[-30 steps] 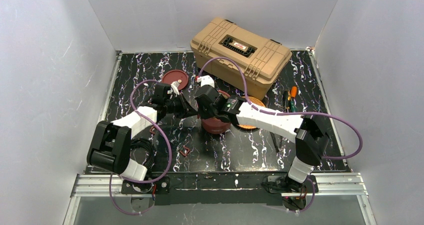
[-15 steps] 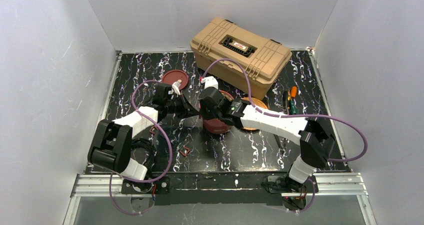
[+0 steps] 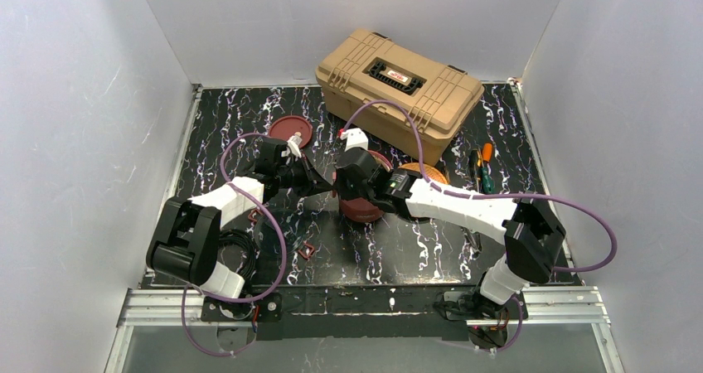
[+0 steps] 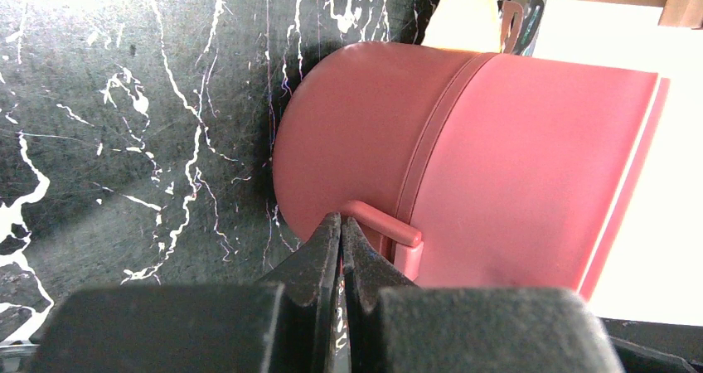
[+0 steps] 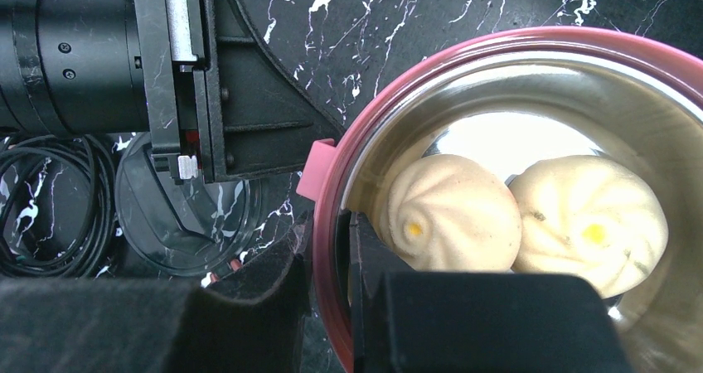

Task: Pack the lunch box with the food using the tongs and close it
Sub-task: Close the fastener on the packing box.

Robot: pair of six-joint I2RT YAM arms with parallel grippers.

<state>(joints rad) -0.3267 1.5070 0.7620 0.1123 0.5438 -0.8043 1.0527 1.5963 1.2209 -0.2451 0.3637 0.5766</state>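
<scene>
Hold lunch box bowl level, right gripper pinching its rim beside buns; steady side tab with left gripper, tips pressed together.

Both arms wear white plastic shells over their long links, with bulky black housings at the joints. A purple cable loops loosely off the right arm, and another runs along the left arm. The left claw and right claw have matte black, wedge-shaped fingers. Small screws dot the left wrist's black barrel.
</scene>
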